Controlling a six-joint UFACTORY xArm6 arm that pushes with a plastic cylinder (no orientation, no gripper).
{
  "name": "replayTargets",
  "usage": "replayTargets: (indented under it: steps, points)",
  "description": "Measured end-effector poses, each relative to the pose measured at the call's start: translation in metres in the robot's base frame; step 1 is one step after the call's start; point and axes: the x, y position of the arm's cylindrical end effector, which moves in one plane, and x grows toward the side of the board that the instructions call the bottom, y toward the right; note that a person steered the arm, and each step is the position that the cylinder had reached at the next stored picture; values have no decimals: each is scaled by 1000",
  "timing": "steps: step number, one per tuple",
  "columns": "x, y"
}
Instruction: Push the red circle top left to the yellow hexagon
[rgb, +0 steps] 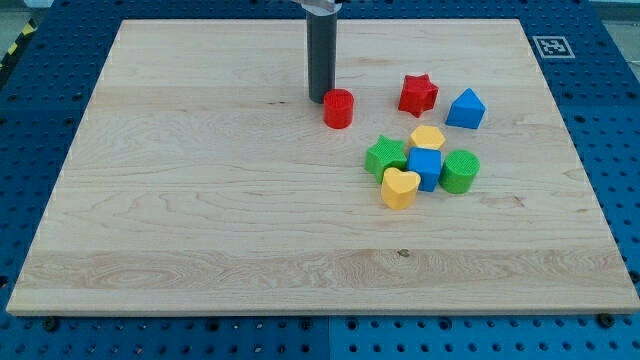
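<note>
Your rod hangs upright over the upper middle of the wooden board (200, 200), and my tip (321, 100) rests on the surface just to the view's upper left of the red circle (339, 108); you cannot tell whether tip and block touch or stand a hair apart. You can see that the rod carries nothing and has no jaws to open or close. You find the red circle standing alone, apart from the other blocks. To its right lie the red star (418, 95) and, further right, the blue block (466, 109) with a peaked top. Below these you see a tight cluster: the yellow hexagon (427, 137) at its top, the blue cube (425, 167) beneath it, the green star (386, 157) on the left, the green cylinder (460, 171) on the right, and the yellow heart (400, 187) at the bottom.
</note>
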Motion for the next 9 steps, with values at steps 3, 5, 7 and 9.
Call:
replayTargets:
  steps: [3,5,7,9]
  points:
    - [24,18]
    - [10,34]
    - [40,34]
    - [34,66]
